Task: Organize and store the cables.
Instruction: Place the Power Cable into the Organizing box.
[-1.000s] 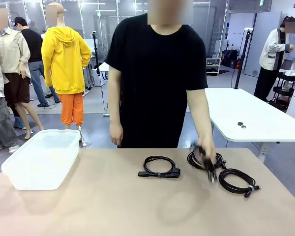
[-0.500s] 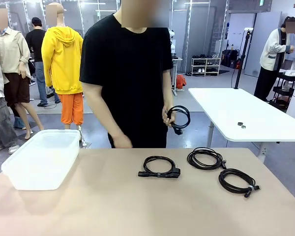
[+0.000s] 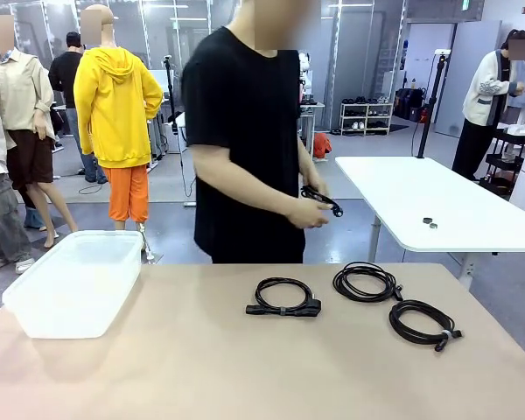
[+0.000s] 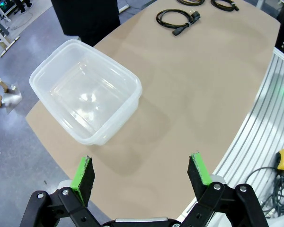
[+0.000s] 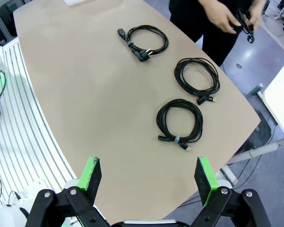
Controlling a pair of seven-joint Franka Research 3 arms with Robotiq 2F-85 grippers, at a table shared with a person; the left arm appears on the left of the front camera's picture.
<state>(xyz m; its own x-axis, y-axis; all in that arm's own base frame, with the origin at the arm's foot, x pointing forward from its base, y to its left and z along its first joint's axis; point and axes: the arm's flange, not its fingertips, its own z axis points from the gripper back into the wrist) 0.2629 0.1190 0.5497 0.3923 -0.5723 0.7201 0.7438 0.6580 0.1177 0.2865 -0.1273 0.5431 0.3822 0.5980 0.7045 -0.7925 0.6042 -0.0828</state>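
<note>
The left gripper (image 4: pixel 141 163) and right gripper (image 5: pixel 147 163) gape wide, empty. On the table (image 3: pixel 201 367), the first coil (image 3: pixel 283 297) lies mid-table, with the second coil (image 3: pixel 365 282) at its 2 o'clock and the third coil (image 3: pixel 423 322) at its 4 o'clock. The person's hands (image 3: pixel 304 213), at 12 o'clock, hold a fourth cable (image 3: pixel 322 199). The clear bin (image 3: pixel 74 280) sits at 9 o'clock, well apart.

Container (image 3: pixel 70 308) sits on the table (image 3: pixel 245 372), left side, near the far edge. Three coils lie apart on the right half: plug-ended coil (image 3: pixel 284 309) near centre, second coil (image 5: pixel 178 75) right of it and slightly farther back, third coil (image 5: pixel 161 119) rightmost, nearer the robot. Fourth cable (image 3: pixel 322 199) is in the person's hands (image 3: pixel 304 213), behind the far edge, above table level.
</note>
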